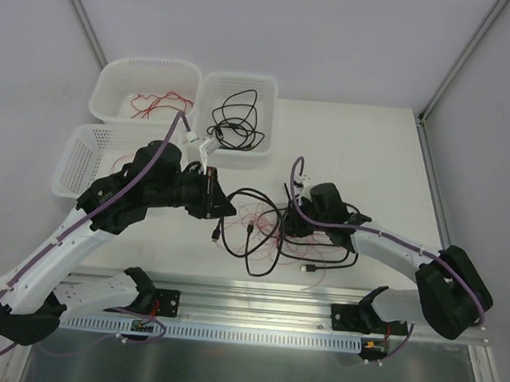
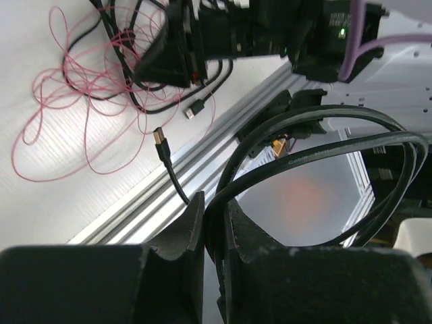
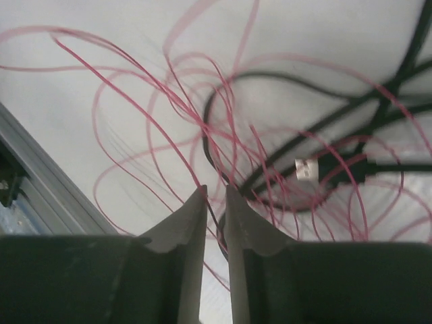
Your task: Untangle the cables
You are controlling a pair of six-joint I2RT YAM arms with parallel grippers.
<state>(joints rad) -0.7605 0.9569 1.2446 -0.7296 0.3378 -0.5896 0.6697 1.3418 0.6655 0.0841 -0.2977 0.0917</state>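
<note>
Near edge of table (image 1: 370, 146), at its middle: the cables (image 1: 257, 234) are found here in one tangle, just beyond the rail (image 1: 257, 299).
Tangle: black cables (image 1: 244, 258) are looped together with red wires (image 2: 40, 115), and the two kinds cross each other many times on the white surface.
Left gripper (image 2: 214, 202): it is clenched on a black cable (image 2: 317, 152), which is pinched between the fingertips and carried in wide loops above the table.
Left gripper, place: it is held at the left side of the tangle, towards the far edge.
Gold plug (image 2: 159, 137): it is seen at the end of a black lead that runs down to the left fingers.
Right gripper (image 3: 216, 192): it is slightly released, and the fingers are held a little apart with a narrow slit between them.
Right gripper, place: it is lowered over the right part of the tangle. One red wire is seen running loose through the slit.
Silver plug (image 3: 306, 169): it is laid among the red loops, just right of the right fingers.
Far left corner: three baskets are set close together.
First basket (image 1: 115, 78): a red wire (image 1: 156, 103) is kept inside.
Second basket (image 1: 269, 97): a coiled cable (image 1: 233, 120) is kept inside.
Third basket (image 1: 75, 158): it is partly covered by the left arm.
</note>
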